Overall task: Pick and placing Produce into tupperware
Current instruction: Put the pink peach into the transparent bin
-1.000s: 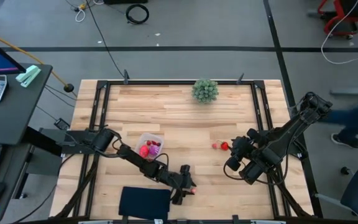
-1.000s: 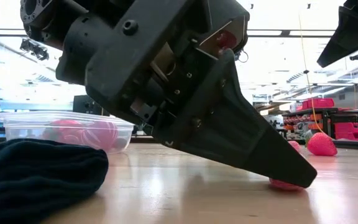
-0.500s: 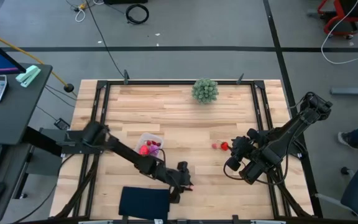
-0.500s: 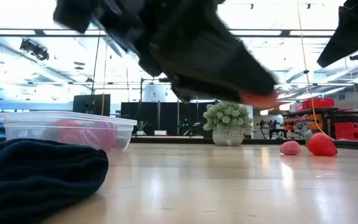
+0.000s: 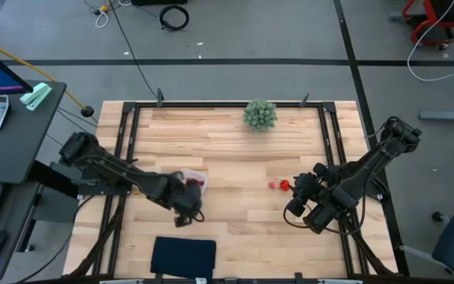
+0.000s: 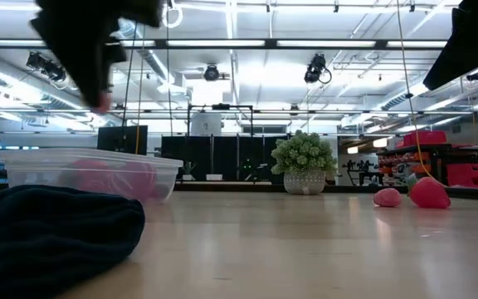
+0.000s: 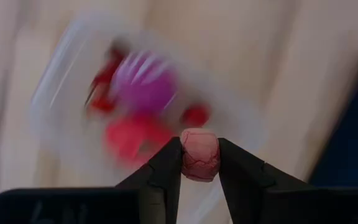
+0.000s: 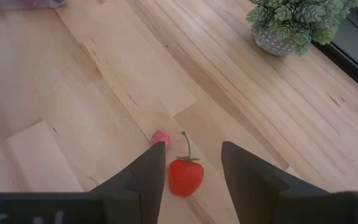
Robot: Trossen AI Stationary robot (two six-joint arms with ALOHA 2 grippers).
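My left gripper (image 7: pixel 199 163) is shut on a small pink-red berry piece (image 7: pixel 199 153) and hovers just over the near side of the clear tupperware (image 5: pixel 193 182). In the low view the left gripper (image 6: pixel 98 58) is high above the tub (image 6: pixel 90 173). Inside the tub lie a purple-white ball (image 7: pixel 143 81), a bigger pink-red piece (image 7: pixel 135 138) and small red berries. My right gripper (image 8: pixel 191 163) is open, its fingers slanting down toward a red strawberry (image 8: pixel 185 176) and a small pink piece (image 8: pixel 160 138) that rest on the table. My left gripper pinches the berry piece (image 7: pixel 199 155) between its two fingertips, one finger on each side. The piece is lifted clear of the table, above the tub.
A dark flat pad (image 5: pixel 184 256) lies at the table's near edge, showing as dark cloth in the low view (image 6: pixel 48 237). A green bushy plant (image 5: pixel 260 114) stands at the far edge. Bare wood lies between the tub and the strawberry (image 5: pixel 284 185).
My left gripper has lifted the pink piece off the table beside the pad, risen, and swung toward the table's left and far side until it is over the tub. The right arm has kept still.
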